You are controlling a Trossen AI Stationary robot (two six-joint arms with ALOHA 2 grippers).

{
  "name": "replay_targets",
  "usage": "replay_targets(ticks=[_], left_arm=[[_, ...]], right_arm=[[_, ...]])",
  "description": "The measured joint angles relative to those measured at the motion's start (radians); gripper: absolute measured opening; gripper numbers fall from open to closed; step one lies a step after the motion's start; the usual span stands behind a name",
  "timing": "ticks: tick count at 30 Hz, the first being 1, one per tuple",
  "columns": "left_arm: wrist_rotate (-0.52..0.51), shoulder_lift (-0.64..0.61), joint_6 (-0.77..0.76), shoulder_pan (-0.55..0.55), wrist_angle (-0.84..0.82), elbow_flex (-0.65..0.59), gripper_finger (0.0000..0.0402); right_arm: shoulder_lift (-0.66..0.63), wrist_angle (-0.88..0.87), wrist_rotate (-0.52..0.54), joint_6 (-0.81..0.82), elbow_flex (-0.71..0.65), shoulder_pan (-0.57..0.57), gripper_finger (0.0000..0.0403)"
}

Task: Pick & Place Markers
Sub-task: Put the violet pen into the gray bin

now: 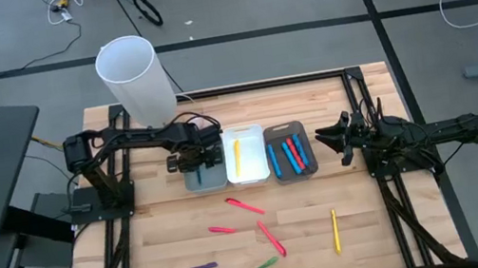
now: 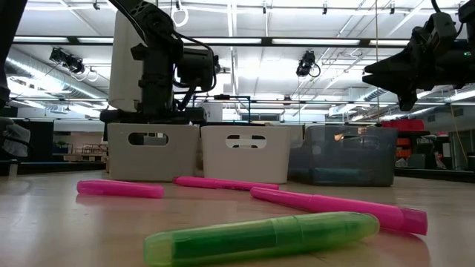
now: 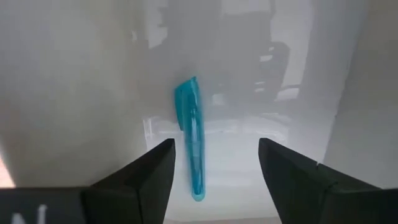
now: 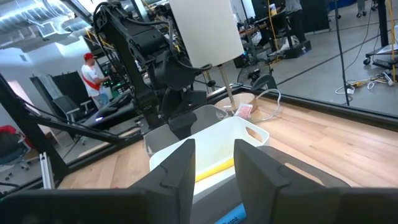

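Left end effector [image 3: 214, 180] over the leftmost bin [image 1: 196, 181], fingers parted, gripping nothing, blue marker [image 3: 191, 134] lying in the bin below (largely hidden from overhead), right end effector [image 1: 333, 141] idle, narrowly open, empty, loose markers [image 1: 244, 205] on counter [image 1: 379, 227].

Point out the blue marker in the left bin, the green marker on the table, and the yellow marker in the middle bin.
blue marker [image 3: 194, 140]: left wrist view, mid-barrel.
green marker [image 2: 260, 236]: low view, mid-barrel.
yellow marker [image 1: 236, 157]: high view, mid-barrel.

The wooden tabletop [image 1: 371, 238] carries three bins in a row: a pale bin [image 1: 200, 180], a white bin [image 1: 244, 155] and a grey bin [image 1: 291, 151]. Nearer the front, loose markers lie scattered: three pink markers [image 1: 245, 206], a yellow marker [image 1: 335, 231], a purple marker [image 1: 204, 266] and a green marker [image 1: 265, 264].
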Motion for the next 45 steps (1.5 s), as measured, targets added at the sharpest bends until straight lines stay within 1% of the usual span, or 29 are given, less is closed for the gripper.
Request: replay_targets(ticks=[6,16,19,29,35,38,42,45], left_arm=[[-0.004,-0.025,0.033,0.000,0.015,-0.001,0.0237],[-0.006,-0.112,0.066,-0.004,0.008,0.000,0.0237],[0.006,-0.141,0.113,-0.004,0.009,0.000,0.0236],[0.060,-0.268,0.333,-0.006,-0.013,0.000,0.0236],[0.126,-0.353,0.502,-0.022,-0.022,0.001,0.0236],[0.181,-0.391,0.571,-0.031,-0.052,0.001,0.0236],[0.246,-0.435,0.700,-0.042,-0.102,0.001,0.0236],[0.253,-0.469,0.795,-0.050,-0.159,0.001,0.0236]], right_arm=[[0.000,0.000,0.000,0.000,0.000,0.000,0.0111],[0.000,0.000,0.000,0.000,0.000,0.000,0.0111],[0.000,0.000,0.000,0.000,0.000,0.000,0.0111],[0.000,0.000,0.000,0.000,0.000,0.000,0.0111],[0.000,0.000,0.000,0.000,0.000,0.000,0.0111],[0.000,0.000,0.000,0.000,0.000,0.000,0.0111],[0.000,0.000,0.000,0.000,0.000,0.000,0.0111],[0.000,0.000,0.000,0.000,0.000,0.000,0.0111]])
